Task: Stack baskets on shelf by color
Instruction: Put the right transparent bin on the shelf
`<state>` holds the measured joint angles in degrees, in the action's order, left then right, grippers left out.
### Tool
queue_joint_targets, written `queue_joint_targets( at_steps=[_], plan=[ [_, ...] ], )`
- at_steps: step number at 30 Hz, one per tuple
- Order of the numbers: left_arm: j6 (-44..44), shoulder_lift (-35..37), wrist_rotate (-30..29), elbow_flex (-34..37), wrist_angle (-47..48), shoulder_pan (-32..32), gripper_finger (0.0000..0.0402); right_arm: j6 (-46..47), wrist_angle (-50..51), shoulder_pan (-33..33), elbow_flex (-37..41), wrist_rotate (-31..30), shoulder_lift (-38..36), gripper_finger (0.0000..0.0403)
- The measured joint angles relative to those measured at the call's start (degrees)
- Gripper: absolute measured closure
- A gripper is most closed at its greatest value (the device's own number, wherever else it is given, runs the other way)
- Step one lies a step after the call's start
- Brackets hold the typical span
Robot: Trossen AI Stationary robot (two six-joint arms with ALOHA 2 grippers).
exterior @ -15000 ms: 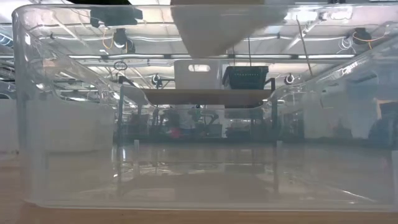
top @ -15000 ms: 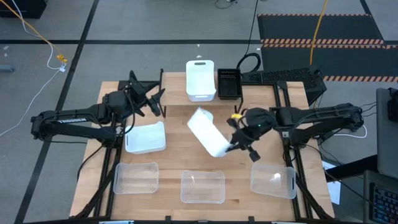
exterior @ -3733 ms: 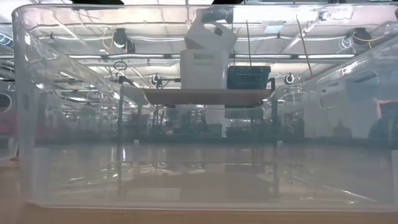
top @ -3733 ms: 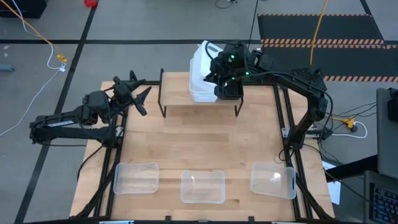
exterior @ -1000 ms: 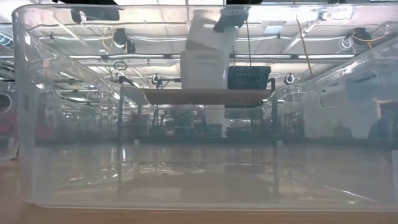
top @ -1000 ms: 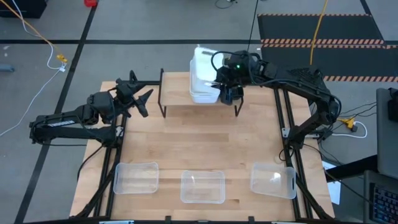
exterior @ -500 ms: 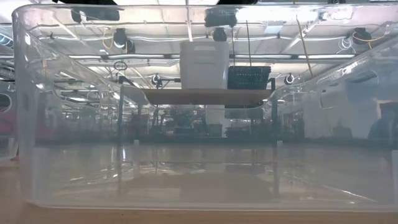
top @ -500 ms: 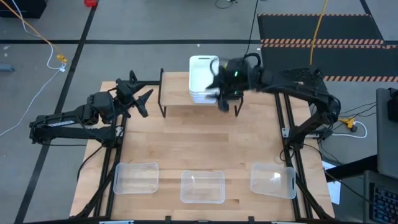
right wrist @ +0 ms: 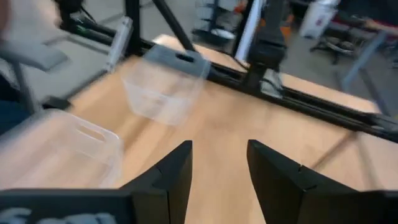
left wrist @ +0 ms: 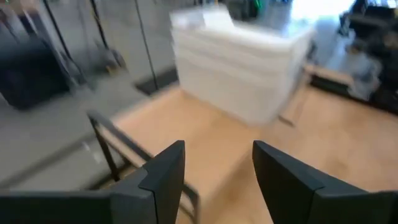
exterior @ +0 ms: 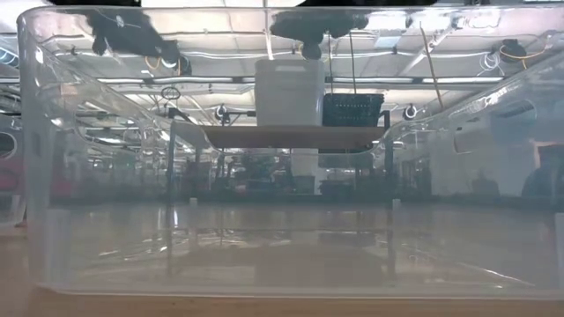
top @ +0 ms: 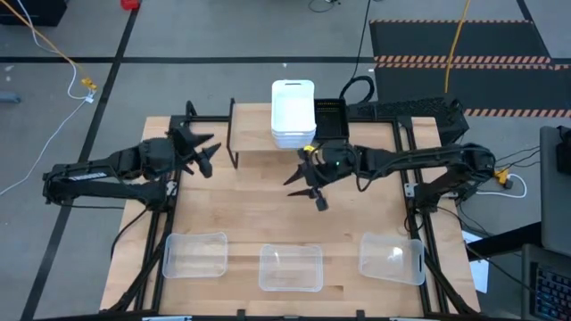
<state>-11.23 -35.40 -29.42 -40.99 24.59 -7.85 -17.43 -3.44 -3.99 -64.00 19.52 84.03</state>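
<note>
Your right gripper (top: 305,185) hangs over the bare middle of the wooden surface (top: 268,201), just in front of the shelf (top: 254,134), with its fingers (right wrist: 176,171) spread apart and nothing between them. Its wrist view looks toward the left side of the surface, and two clear baskets show. Your left gripper (top: 198,150) sits beside the shelf's left end, its fingers (left wrist: 163,174) also spread wide and empty, pointing toward the white baskets. On the shelf, the white baskets (top: 292,112) stand nested in one stack at about the middle of the plank, upright and free of both grippers. Just beside them on the right, a black slatted basket (top: 329,118) also rests on the shelf; from the low view it reads lower than the white stack. You cannot tell how many black ones are nested there. Three clear baskets stay in a row along the near edge of the surface: one at the left (top: 194,255), one in the middle (top: 291,267) and one at the right (top: 391,258), well apart from the shelf.
</note>
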Motion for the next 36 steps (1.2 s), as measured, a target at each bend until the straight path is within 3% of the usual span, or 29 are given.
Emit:
queue_joint_targets(
  at_steps=[4,12,20,26,31,36],
  plan=[
    [-8.42,-1.01,2.34,0.00,5.70,3.35,0.0211,-2.37,-1.19,0.09,1.13,3.21,-0.33,0.0257],
    [-17.09,-10.05,4.03,0.00,4.36,15.97,0.0211,-8.65,3.89,0.33,1.17,9.06,0.22,0.0257],
    [-30.56,-19.11,6.72,-1.30,3.51,27.49,0.0211,-8.89,10.30,0.79,1.17,8.52,-0.31,0.0257],
    [-42.95,-25.11,6.67,-6.25,6.43,37.09,0.0211,-13.08,13.80,1.11,1.17,4.32,-2.55,0.0257],
    [-58.83,-33.34,6.72,-11.73,10.52,43.57,0.0237,-17.62,10.66,1.06,1.17,4.39,-3.96,0.0257],
    [-80.27,-42.31,10.78,-16.93,15.32,48.35,0.0281,-21.24,8.36,0.96,1.17,4.49,-3.23,0.0257]
  ],
)
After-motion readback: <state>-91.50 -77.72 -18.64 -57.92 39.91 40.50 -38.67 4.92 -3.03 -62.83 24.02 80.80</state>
